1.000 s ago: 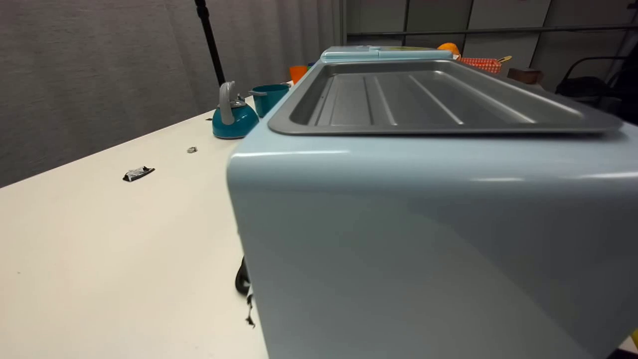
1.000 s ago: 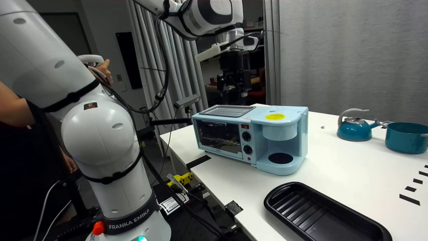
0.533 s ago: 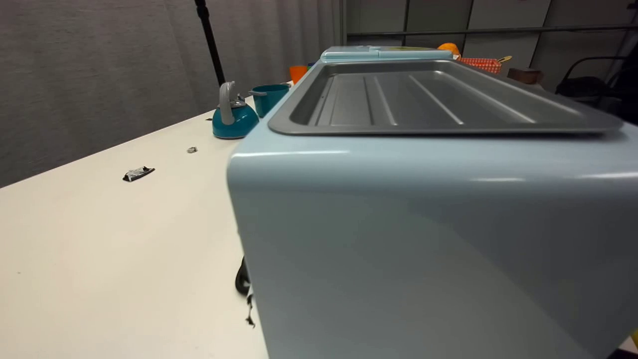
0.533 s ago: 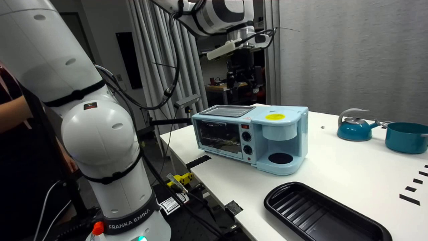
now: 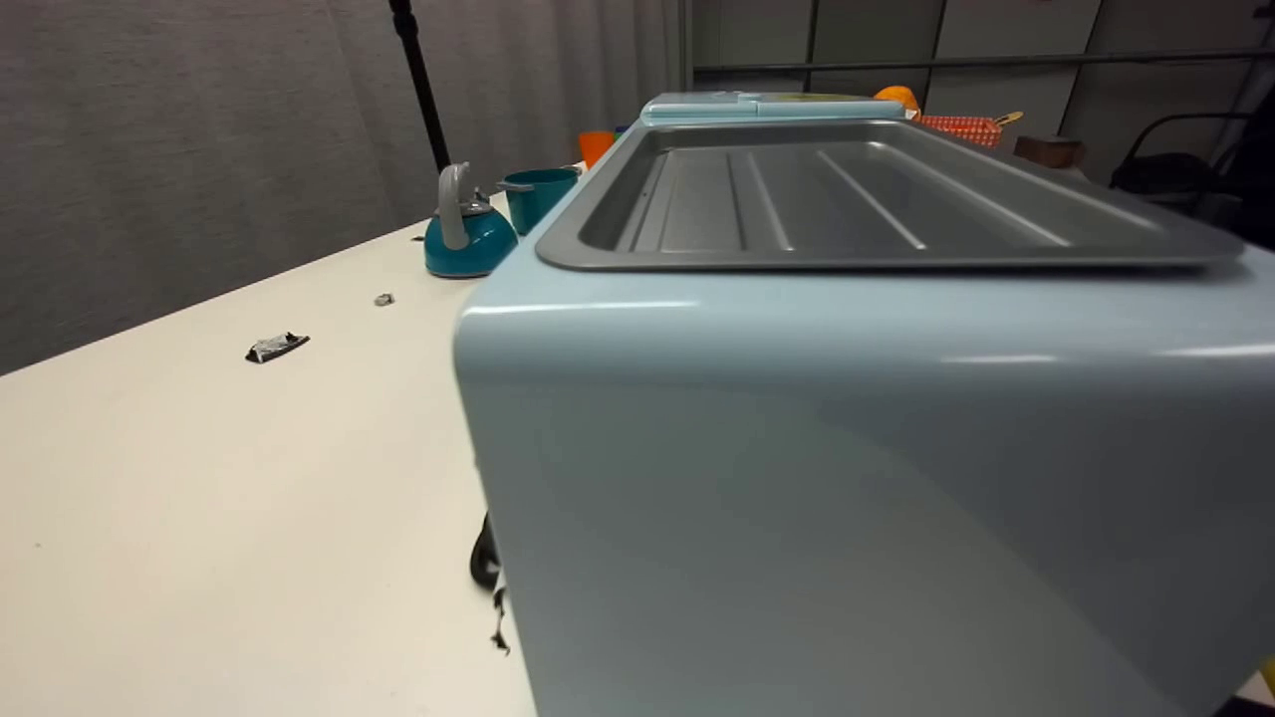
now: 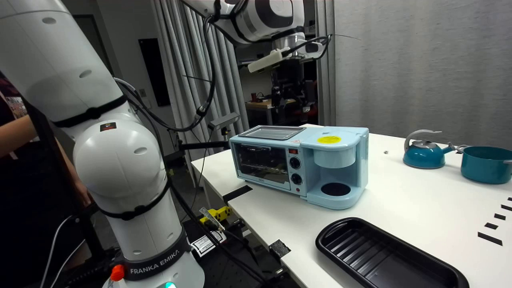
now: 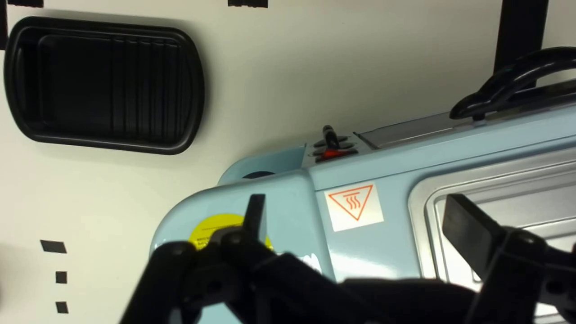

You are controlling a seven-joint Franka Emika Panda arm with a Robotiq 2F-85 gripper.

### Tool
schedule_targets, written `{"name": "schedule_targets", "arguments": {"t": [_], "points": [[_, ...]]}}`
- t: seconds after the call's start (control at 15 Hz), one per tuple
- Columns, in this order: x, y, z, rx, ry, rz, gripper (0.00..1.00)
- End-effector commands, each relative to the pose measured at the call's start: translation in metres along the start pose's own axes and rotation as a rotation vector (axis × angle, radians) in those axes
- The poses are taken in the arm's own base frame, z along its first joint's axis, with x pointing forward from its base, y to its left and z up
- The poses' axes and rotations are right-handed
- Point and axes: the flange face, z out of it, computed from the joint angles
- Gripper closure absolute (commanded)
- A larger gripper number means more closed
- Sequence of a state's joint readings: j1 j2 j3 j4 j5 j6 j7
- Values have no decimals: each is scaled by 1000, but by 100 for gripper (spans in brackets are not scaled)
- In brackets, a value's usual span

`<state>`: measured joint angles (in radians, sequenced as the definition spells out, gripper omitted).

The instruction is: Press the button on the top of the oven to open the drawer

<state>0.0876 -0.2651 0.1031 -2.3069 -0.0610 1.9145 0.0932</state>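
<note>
the oven point(image 5: 857, 458) looks glossy, its top panel point(image 5: 817, 199) satiny metal, the curtain point(image 6: 416, 68) matt cloth.

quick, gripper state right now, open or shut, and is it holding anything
Gripper: open, its fingers wide apart in the wrist view, holding nothing.

One oven point(image 6: 300, 170) and one black pan point(image 6: 394, 254) lie near the worktop's point(image 6: 400, 200) front edge; one kettle point(image 6: 424, 156) and one pot point(image 6: 485, 168) stand toward its back edge.
</note>
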Motion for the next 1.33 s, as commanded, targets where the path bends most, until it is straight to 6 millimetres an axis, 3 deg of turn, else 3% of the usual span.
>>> {"name": "schedule_targets", "arguments": {"t": [0.0, 0.53, 0.93, 1.27], "points": [[11, 8, -2, -40, 37, -8, 0], [35, 22, -13, -37, 170, 23, 0], [63, 34, -8, 3, 146, 27, 0], [86, 28, -3, 35, 115, 27, 0]]}}
